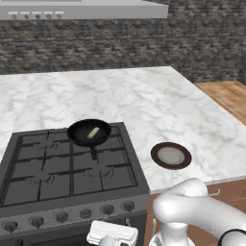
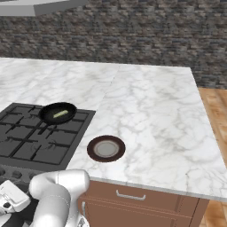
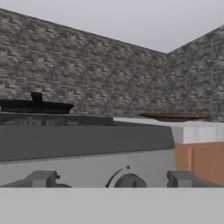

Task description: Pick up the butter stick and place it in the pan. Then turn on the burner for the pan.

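Marble counter, stove lower left. Butter [image 1: 93, 132] already in pan [image 1: 89, 132], centre-left. My gripper [image 3: 112, 183] spread wide, nothing held, straddling knob [image 3: 127, 180] at bottom centre. I judge knob rigid, smooth; pinch across rim.

Hand [image 3: 114, 179] level with a stove knob [image 3: 127, 180], fingers apart, pan [image 3: 35, 106] above left

Even, flat rendered lighting throughout; no glare, shadows faint. Base views sharp. Hand view soft and blurred, slightly dimmer.
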Tool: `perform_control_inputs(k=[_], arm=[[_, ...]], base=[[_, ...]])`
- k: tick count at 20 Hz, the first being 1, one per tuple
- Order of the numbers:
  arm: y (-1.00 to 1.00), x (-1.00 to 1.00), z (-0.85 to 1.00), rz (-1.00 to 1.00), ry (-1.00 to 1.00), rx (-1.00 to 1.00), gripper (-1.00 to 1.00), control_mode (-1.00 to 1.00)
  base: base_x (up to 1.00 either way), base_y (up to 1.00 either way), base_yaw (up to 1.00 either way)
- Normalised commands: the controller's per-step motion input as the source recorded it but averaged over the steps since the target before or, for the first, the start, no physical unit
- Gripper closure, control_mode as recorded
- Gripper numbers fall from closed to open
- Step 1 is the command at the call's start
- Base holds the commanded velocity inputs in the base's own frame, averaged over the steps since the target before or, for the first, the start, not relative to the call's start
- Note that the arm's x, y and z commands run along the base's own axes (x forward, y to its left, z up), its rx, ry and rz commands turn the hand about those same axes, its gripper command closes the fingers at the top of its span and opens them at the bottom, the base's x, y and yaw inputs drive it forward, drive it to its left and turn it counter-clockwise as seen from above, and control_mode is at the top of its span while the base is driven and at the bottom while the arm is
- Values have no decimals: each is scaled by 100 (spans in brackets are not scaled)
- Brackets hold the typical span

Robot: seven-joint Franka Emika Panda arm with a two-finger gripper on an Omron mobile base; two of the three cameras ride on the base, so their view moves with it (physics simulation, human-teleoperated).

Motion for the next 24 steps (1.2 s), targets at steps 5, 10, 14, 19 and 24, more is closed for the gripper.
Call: perform_control_inputs(k=[5,10,14,19,24], arm=[[0,5,0,5,-7,-5,-100,-100],[0,14,0,5,-1,-7,-100,-100],[0,25,0,7,0,-5,-100,-100],[1,30,-1,9,0,-3,-100,-100],[7,26,-15,10,0,-2,-100,-100]], base=[[0,0,0],[0,0,0],[0,0,0],[0,0,0],[0,0,0]])
